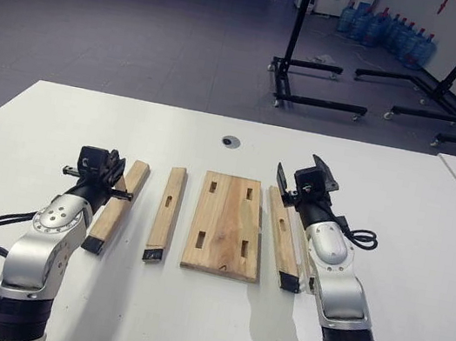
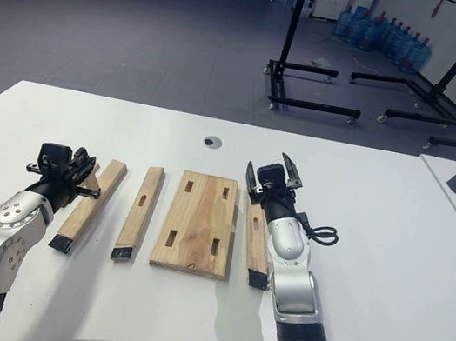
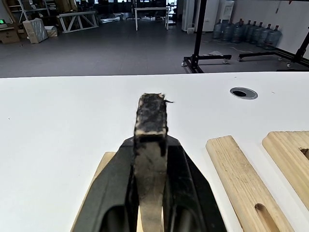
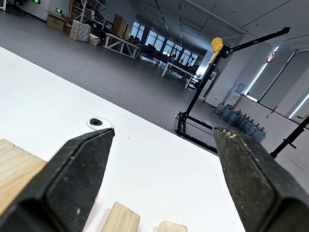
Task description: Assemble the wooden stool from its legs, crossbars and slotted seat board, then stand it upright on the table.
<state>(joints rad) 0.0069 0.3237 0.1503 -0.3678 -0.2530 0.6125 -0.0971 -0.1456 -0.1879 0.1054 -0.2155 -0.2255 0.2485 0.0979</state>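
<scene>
The left gripper (image 3: 151,115) has its black fingers closed on a narrow wooden piece over the leftmost pale wooden leg (image 1: 116,205). The right gripper (image 1: 307,177) gapes wide above the rightmost wooden leg (image 1: 283,238). The slotted rectangular wooden seat board (image 1: 226,223) lies flat between them on the white table (image 1: 59,123), with a grey workshop floor (image 1: 172,37) beyond.

A white rectangular table (image 1: 431,224) carries the wooden parts in a row, all lying flat with their long sides running from 12 to 6 o'clock. In the middle lies a pale rectangular wooden seat board (image 1: 227,223) with four small slots. At its 9 o'clock lies a narrow wooden bar with one slot (image 1: 166,213), and farther toward 9 o'clock a plain wooden plank (image 1: 119,204). At the board's 3 o'clock, just beside it, lies another wooden plank (image 1: 282,238), with a further wooden piece (image 4: 172,226) beyond it, mostly hidden. The planks' 6 o'clock ends are black. A small round cable hole (image 1: 231,142) sits at the board's 12 o'clock.
</scene>
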